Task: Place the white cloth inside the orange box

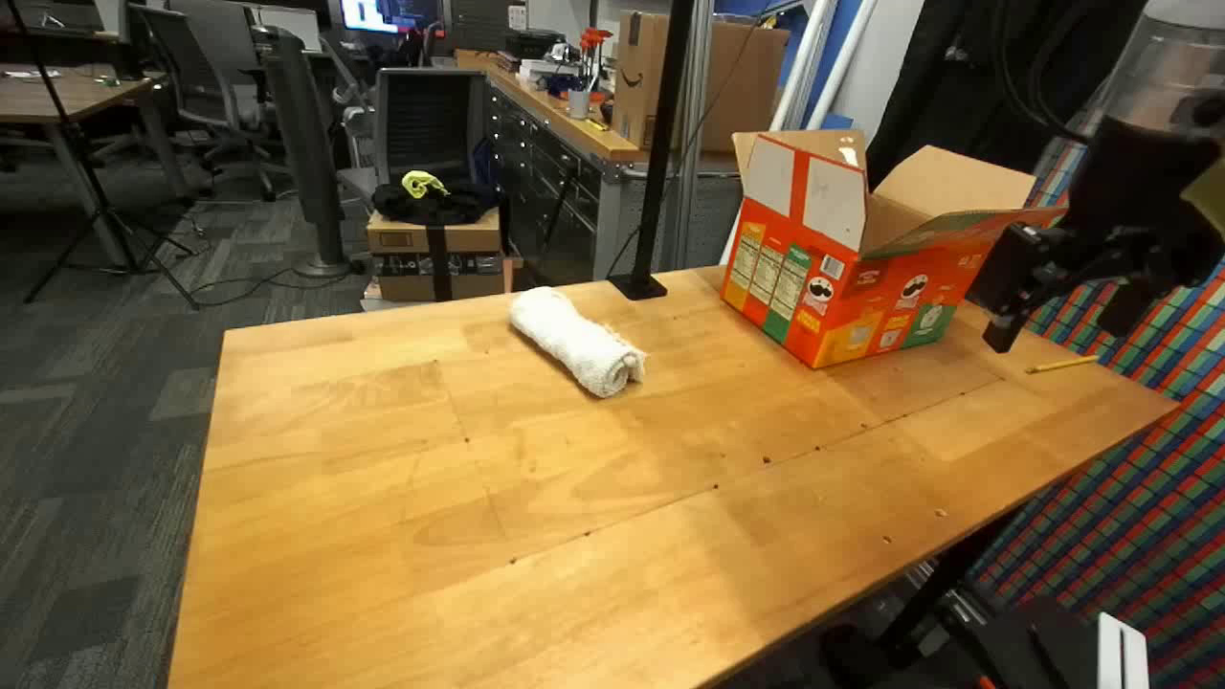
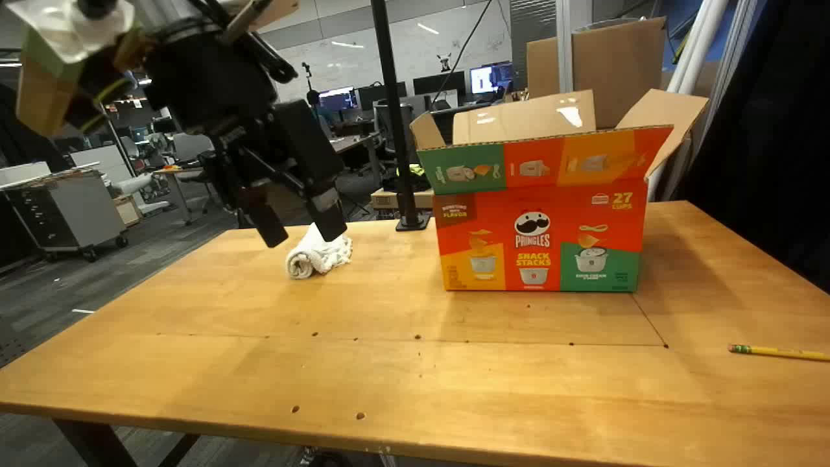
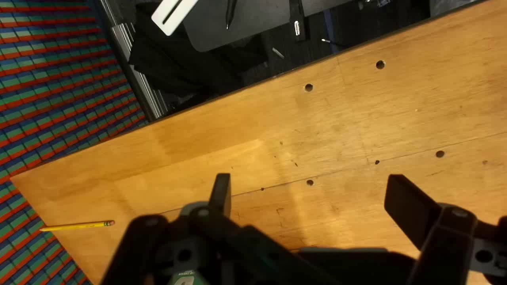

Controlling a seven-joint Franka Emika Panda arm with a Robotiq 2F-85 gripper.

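Observation:
The white cloth (image 1: 579, 346) is rolled up and lies on the wooden table, left of the box. It also shows in an exterior view (image 2: 316, 256), its top partly hidden behind a gripper finger. The orange box (image 1: 766, 273) stands upright on the table with its top flaps open; its printed front shows in an exterior view (image 2: 535, 259). Its inside floor is hidden. My gripper (image 1: 1059, 327) is open and empty, raised above the table. It also shows in an exterior view (image 2: 302, 232). In the wrist view the open fingers (image 3: 309, 182) have bare table beyond them; the cloth is out of view there.
A yellow pencil (image 1: 1060, 365) lies near the table's end and shows in the wrist view (image 3: 77, 226). A black upright pole (image 1: 660, 153) stands at the table's far edge between cloth and box. The table (image 3: 245, 122) ends at an edge near the gripper.

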